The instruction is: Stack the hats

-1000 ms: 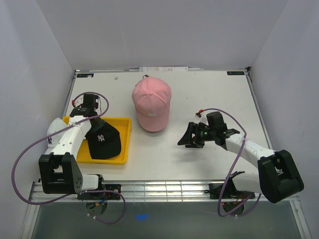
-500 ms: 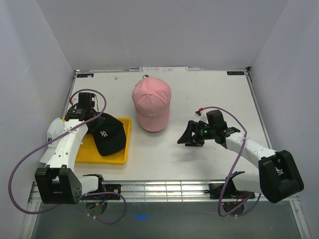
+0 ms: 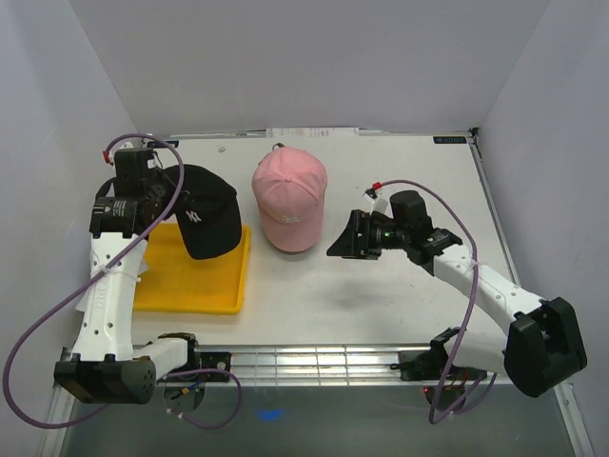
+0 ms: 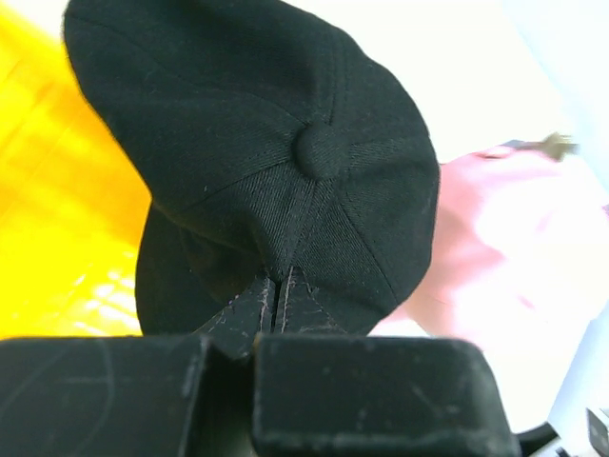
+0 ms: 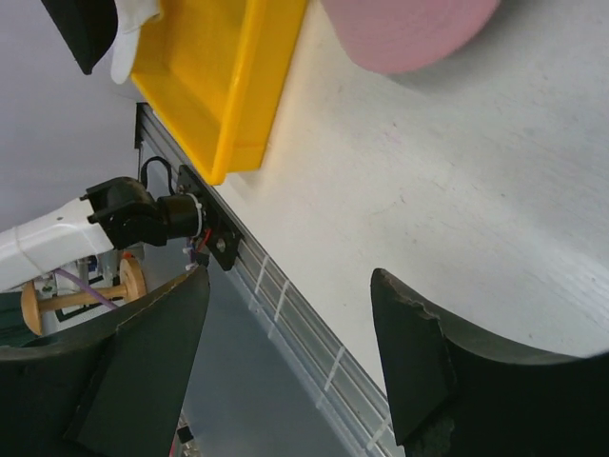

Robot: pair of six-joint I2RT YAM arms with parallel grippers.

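Pale walls close in a white table [image 3: 381, 305]. Nearest, on its left side, lies a yellow tray [image 3: 190, 286]. Over the tray's far end the left gripper [image 4: 276, 297] pinches the black cap [image 3: 207, 217] by its crown fabric, holding it off the surface. To the right, the right gripper [image 3: 344, 243] hovers with jaws spread and empty, just beside the pink cap [image 3: 289, 198], which rests on the table farther back.

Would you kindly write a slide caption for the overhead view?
Left pincer holds the black fabric NY cap above the yellow plastic tray, beside the pink fabric cap; right pincer hovers open.
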